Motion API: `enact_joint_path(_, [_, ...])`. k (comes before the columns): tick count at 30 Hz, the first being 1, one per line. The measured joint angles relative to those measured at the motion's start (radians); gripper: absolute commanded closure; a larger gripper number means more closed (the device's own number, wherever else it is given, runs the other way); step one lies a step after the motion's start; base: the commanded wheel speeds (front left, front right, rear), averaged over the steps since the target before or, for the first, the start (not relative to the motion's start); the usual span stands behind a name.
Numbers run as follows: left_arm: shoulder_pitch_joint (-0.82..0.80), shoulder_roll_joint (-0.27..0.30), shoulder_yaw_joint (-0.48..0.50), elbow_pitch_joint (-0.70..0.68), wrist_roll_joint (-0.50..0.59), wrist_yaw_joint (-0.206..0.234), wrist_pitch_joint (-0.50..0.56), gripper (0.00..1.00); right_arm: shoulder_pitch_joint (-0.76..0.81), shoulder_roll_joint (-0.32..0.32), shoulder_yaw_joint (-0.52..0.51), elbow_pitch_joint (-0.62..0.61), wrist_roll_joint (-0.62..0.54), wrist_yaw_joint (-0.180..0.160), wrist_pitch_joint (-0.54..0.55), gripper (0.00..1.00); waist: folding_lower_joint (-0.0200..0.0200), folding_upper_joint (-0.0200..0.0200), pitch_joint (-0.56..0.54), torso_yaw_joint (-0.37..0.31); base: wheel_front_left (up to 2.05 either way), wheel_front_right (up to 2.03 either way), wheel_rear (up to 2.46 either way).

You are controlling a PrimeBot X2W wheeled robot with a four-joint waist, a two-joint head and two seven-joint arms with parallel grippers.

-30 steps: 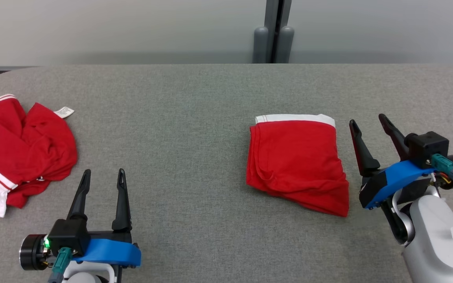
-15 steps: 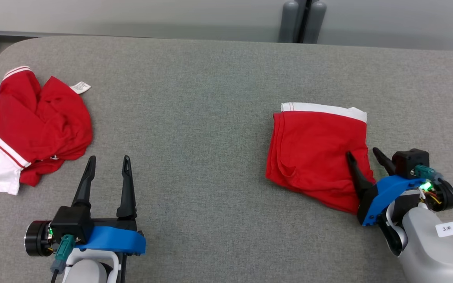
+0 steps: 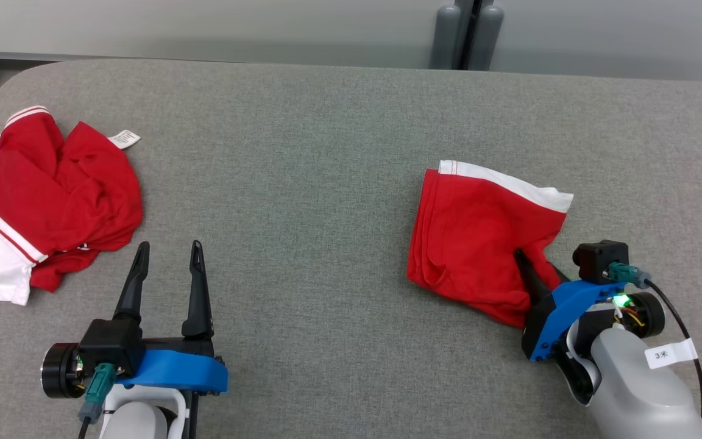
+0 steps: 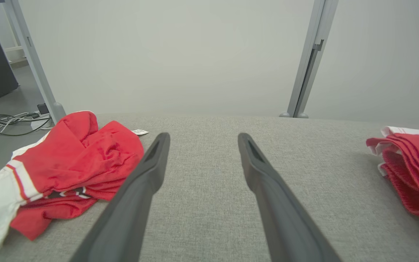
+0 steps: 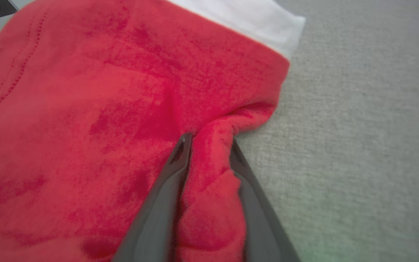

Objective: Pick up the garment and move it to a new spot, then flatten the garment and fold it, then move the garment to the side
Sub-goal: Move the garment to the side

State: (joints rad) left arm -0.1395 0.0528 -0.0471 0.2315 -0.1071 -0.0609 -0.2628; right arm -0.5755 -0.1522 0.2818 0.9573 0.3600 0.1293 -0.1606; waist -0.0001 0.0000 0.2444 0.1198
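Observation:
The garment [image 3: 479,244] is a folded red piece with a white band along its far edge, lying on the right part of the grey table [image 3: 302,183]. My right gripper [image 3: 537,268] is at its near right edge. In the right wrist view the two fingers [image 5: 180,160] pinch a bunched ridge of the red garment [image 5: 86,109], so my right gripper [image 5: 209,142] is shut on it. My left gripper [image 3: 169,247] rests open over bare table at the lower left, holding nothing. In the left wrist view my left gripper [image 4: 203,136] points across the table, the garment [image 4: 413,163] at far right.
A crumpled red and white heap of clothing [image 3: 52,195] lies at the table's left edge, just left of my left gripper; the same heap of clothing [image 4: 75,160] appears in the left wrist view. Grey posts [image 3: 464,33] stand behind the far edge.
The head camera shifted early on. My right gripper came in over the garment's right edge and closed on it, bunching the cloth and skewing the white band. The left gripper stayed put.

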Motion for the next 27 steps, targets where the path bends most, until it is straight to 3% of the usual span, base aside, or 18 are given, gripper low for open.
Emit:
enact_joint_path(16, [0.017,-0.001,0.007,-0.007,-0.006,-0.001,0.0,0.0,-0.01,-0.067,0.08,0.024,0.072,0.002,-0.079,1.0,0.0001,0.0001,-0.019,-0.028,0.0,0.0,0.0])
enact_joint_path(27, [-0.001,0.004,0.016,-0.034,0.012,-0.011,0.0,0.0,-0.011,-0.139,0.063,-0.027,0.104,0.001,-0.098,1.0,0.0002,0.0001,0.027,-0.176,0.0,0.0,0.0])
